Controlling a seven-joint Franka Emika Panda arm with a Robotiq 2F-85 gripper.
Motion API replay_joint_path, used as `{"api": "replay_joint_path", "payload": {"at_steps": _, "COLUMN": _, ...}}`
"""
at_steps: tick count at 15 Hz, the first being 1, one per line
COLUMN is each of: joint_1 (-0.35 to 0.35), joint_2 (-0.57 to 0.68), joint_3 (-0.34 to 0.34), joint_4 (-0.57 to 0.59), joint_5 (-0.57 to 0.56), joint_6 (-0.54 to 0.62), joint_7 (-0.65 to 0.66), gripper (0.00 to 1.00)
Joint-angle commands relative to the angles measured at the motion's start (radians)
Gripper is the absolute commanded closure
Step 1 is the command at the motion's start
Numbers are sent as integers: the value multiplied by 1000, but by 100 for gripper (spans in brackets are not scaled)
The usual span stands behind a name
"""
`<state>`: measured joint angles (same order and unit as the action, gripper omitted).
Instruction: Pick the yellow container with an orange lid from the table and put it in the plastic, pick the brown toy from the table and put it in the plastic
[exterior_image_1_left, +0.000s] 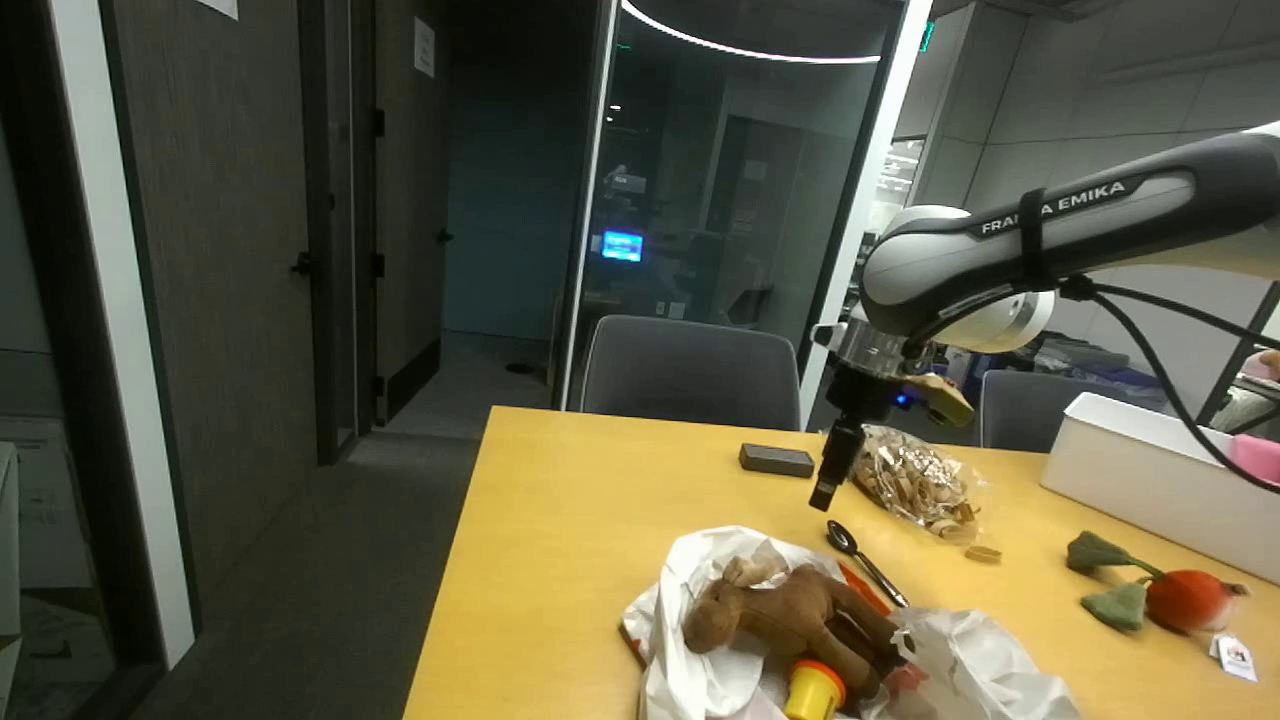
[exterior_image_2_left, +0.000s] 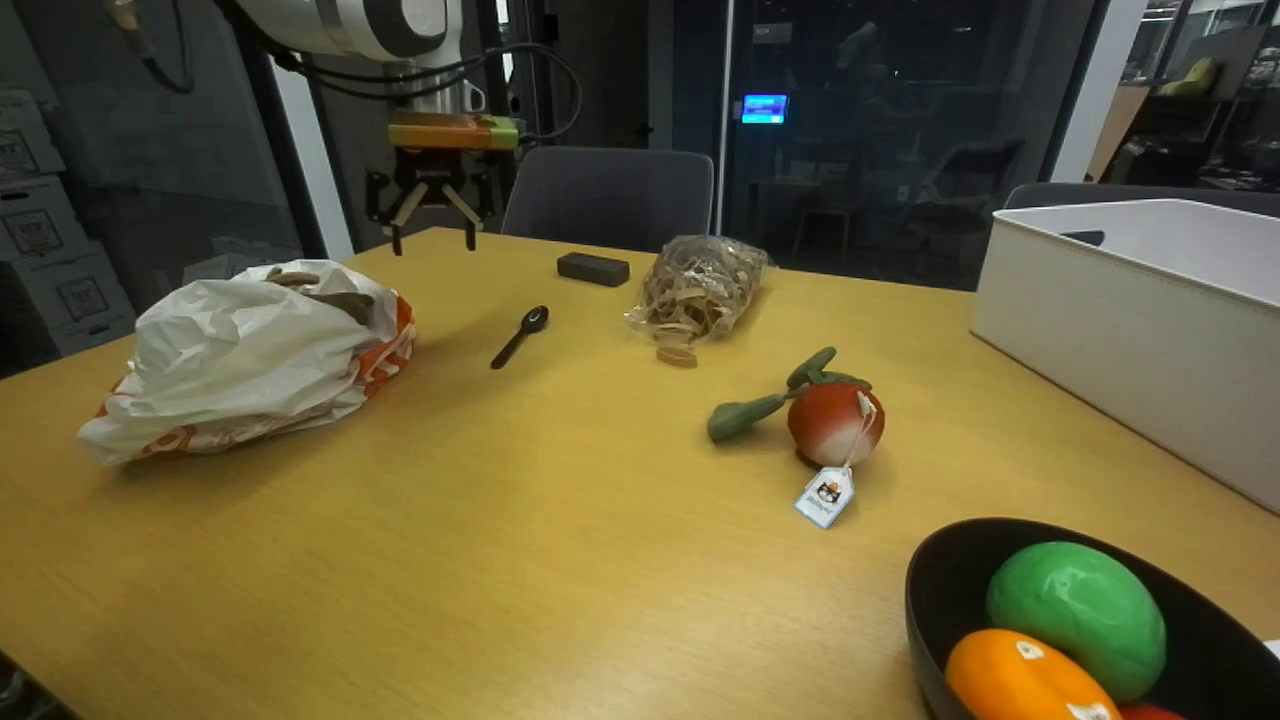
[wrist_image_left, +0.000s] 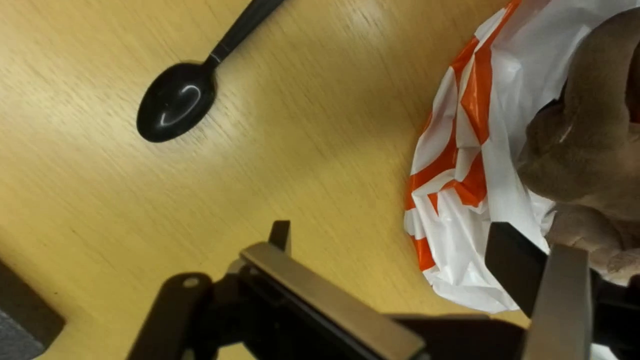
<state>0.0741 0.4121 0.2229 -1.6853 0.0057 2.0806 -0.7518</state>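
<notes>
My jaws hang spread wide, empty, above the worktop (exterior_image_2_left: 600, 520), near the bag (exterior_image_2_left: 250, 350) holding the toy (exterior_image_1_left: 785, 612) and tub (exterior_image_1_left: 814, 692).

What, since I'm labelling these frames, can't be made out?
Yellow container: lower end cut off by the bottom edge in an exterior view.
Tag: print too small in both exterior views.
Pink item: full shape cut off by the right edge in an exterior view.
</notes>
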Motion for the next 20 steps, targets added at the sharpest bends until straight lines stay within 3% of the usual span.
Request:
{"api": "replay_joint_path", "payload": {"at_steps": 1, "joint_1": 14, "joint_2": -39, "joint_3": 13, "joint_4": -72, "joint_5": -6, "joint_6": 78, "joint_7": -64, "gripper": 0}}
{"api": "replay_joint_path", "payload": {"at_steps": 4, "joint_1": 13, "joint_2": -67, "joint_3": 38, "joint_4": -123, "joint_5": 16, "joint_6": 138, "joint_7": -133, "gripper": 0}}
{"api": "replay_joint_path", "payload": {"at_steps": 10, "joint_1": 21, "joint_2": -102, "joint_3": 66, "joint_4": -165, "joint_5": 32, "joint_6": 88, "joint_7": -240, "gripper": 0}}
{"api": "replay_joint_path", "payload": {"at_steps": 17, "joint_1": 36, "joint_2": -69, "joint_3": 78, "joint_4": -223, "joint_5": 69, "joint_6": 188, "joint_7": -261, "gripper": 0}}
{"api": "replay_joint_path", "payload": {"at_steps": 20, "joint_1": 45, "joint_2": -70, "joint_3": 82, "joint_4": -233, "joint_5": 87, "joint_6": 155, "joint_7": -244, "gripper": 0}}
